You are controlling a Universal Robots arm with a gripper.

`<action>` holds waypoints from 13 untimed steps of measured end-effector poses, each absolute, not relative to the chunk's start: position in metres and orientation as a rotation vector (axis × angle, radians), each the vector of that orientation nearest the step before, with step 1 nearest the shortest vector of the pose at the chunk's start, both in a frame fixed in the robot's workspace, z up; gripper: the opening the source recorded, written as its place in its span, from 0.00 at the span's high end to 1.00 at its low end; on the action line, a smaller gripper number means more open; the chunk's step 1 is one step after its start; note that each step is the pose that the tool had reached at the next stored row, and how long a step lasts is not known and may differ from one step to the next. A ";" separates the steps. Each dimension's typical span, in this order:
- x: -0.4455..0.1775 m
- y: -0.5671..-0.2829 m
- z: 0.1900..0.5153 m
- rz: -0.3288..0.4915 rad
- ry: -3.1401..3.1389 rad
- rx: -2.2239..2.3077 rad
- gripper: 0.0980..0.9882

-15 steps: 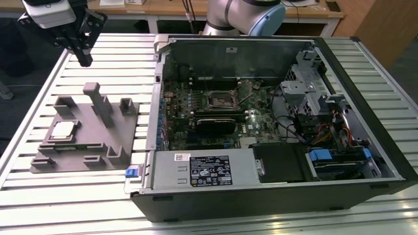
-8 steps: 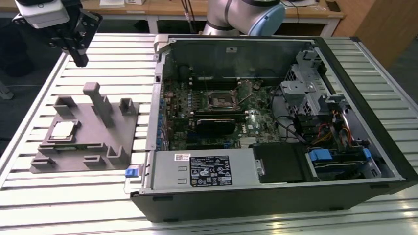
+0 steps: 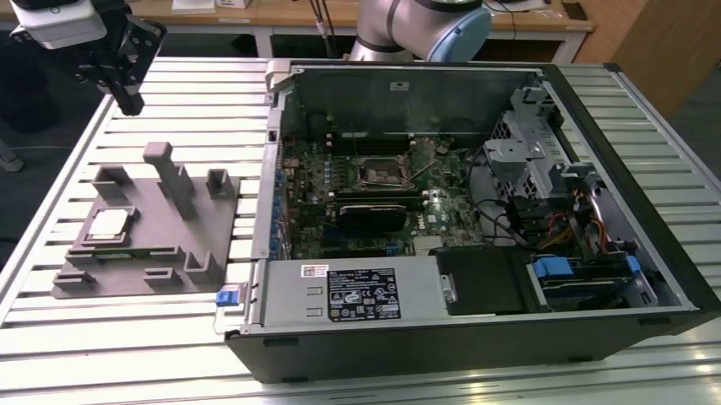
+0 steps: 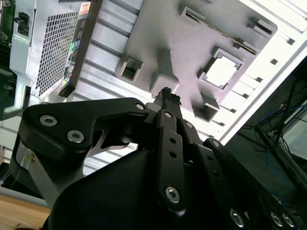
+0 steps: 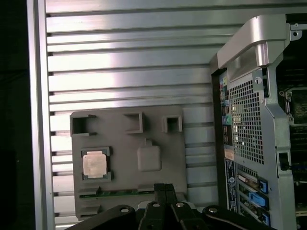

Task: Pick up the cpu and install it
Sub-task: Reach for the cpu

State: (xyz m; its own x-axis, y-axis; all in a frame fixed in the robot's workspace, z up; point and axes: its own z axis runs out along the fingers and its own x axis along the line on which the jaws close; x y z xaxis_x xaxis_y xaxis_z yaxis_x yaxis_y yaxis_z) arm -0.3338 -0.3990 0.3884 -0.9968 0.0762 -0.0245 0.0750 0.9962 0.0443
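Claw [image 5: 165, 187] (fingers together, base cropped) hangs clear of cpu [image 5: 94, 164].

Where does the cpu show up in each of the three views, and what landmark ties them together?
Exterior view: the cpu lies in a recess of the grey fixture, at the exterior view's left of the computer case.
Second wrist view: the cpu sits in the fixture's square recess.
First wrist view: the cpu sits on the fixture's side away from the case.
Shared landmark: the grey fixture.

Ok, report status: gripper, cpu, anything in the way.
Gripper shut, empty, hovering clear of grey fixture. Cpu lying in fixture pocket, untouched. Nothing covering it.
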 end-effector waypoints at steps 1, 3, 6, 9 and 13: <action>-0.335 -0.399 0.388 0.068 3.113 0.118 0.99; -0.337 -0.399 0.388 0.068 3.112 0.118 0.99; -0.342 -0.399 0.388 0.068 3.113 0.118 0.99; -0.348 -0.399 0.388 0.068 3.112 0.118 0.99; -0.354 -0.399 0.388 0.068 3.113 0.118 0.99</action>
State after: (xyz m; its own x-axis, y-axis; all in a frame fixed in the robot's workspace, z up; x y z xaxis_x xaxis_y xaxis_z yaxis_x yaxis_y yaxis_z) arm -0.3541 -0.3989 0.3878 -0.9968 0.0762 -0.0244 0.0751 0.9962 0.0443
